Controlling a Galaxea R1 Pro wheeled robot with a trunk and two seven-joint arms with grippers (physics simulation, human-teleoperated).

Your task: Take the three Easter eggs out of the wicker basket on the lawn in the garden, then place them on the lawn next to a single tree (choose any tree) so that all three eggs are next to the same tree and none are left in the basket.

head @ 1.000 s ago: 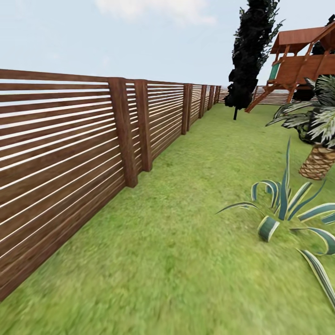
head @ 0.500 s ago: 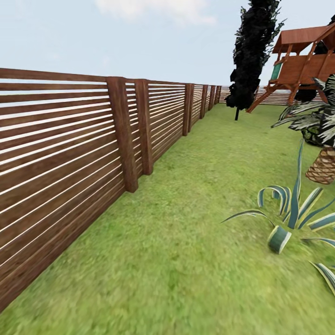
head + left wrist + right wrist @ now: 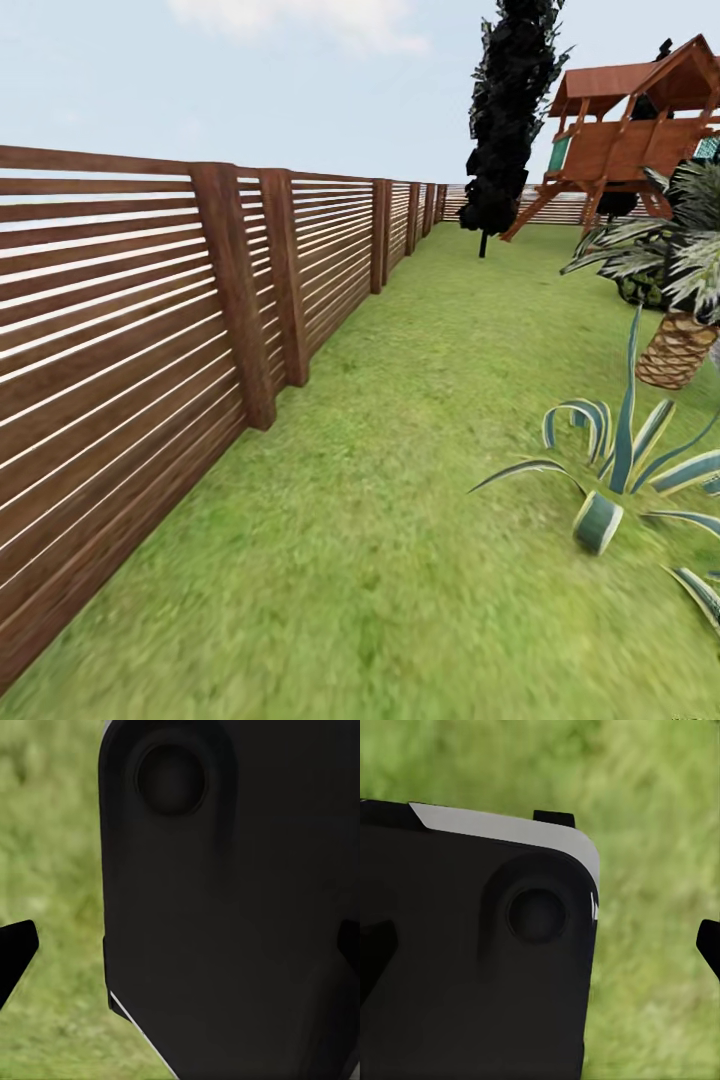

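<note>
The lawn (image 3: 400, 450) of the garden stretches ahead of me as mottled green grass. The Easter eggs and the wicker basket are out of view. My left gripper (image 3: 180, 952) hangs open over grass (image 3: 52, 832), its dark fingertips (image 3: 15, 952) far apart, with a black part of my own body between them. My right gripper (image 3: 540, 945) is open as well, fingertips (image 3: 709, 943) wide apart above grass (image 3: 660, 832), nothing held.
A brown slatted fence (image 3: 120, 330) runs along the left into the distance. A spiky striped plant (image 3: 620, 460) and a short palm (image 3: 680, 345) stand at the right. Farther off are a thin dark-leaved tree (image 3: 510, 110) and a wooden playset (image 3: 630, 130).
The whole head view has shifted, so the camera has moved: fence posts, dark tree and playset now sit further left in the picture. No object itself has moved.
</note>
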